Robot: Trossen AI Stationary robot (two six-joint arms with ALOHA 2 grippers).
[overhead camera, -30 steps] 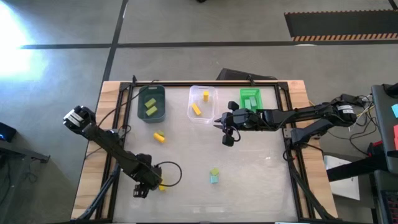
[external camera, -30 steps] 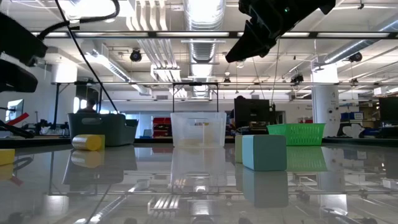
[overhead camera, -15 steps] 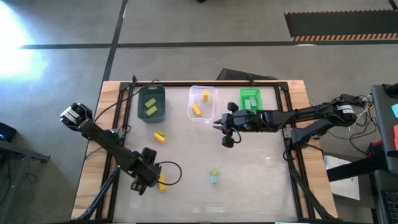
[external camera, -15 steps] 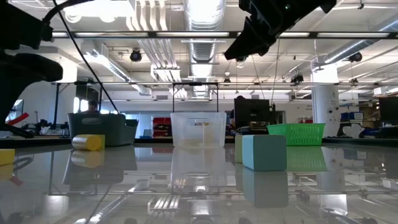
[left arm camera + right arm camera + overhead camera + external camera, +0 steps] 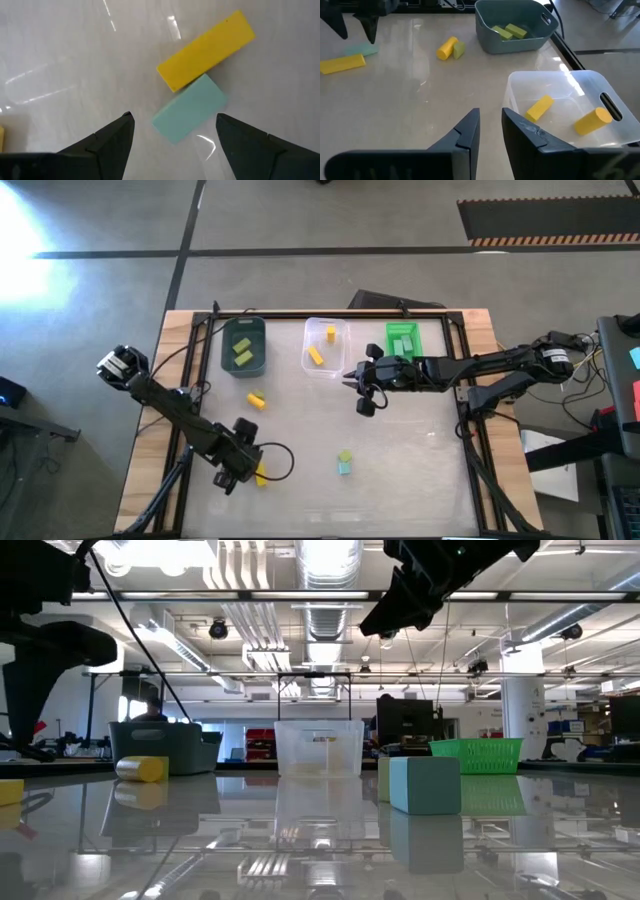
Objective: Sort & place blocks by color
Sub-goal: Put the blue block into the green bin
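My left gripper [image 5: 174, 117] is open and hovers above a teal-mint bar [image 5: 189, 114] that lies flat on the table, touching a yellow bar [image 5: 206, 50]; the fingers stand to either side of the mint bar without touching it. In the high view this gripper [image 5: 238, 462] is near the table's near-left part, beside the yellow bar [image 5: 261, 473]. My right gripper [image 5: 356, 387], fingers a narrow gap apart [image 5: 490, 112], hangs empty in the air near the clear bin [image 5: 325, 345]. A teal cube [image 5: 344, 468] and a yellow-green cube [image 5: 345, 455] sit mid-table.
The dark teal bin [image 5: 244, 347] holds two yellow-green blocks, the clear bin [image 5: 560, 100] two yellow ones, and the green bin [image 5: 404, 340] mint blocks. A yellow cylinder with a yellow-green block [image 5: 257, 400] lies near the dark teal bin. Open tabletop lies at the near right.
My left gripper has shifted a little toward the table's right and far edges, closer to the yellow bar, turning somewhat as it went. The blocks lie where they were.
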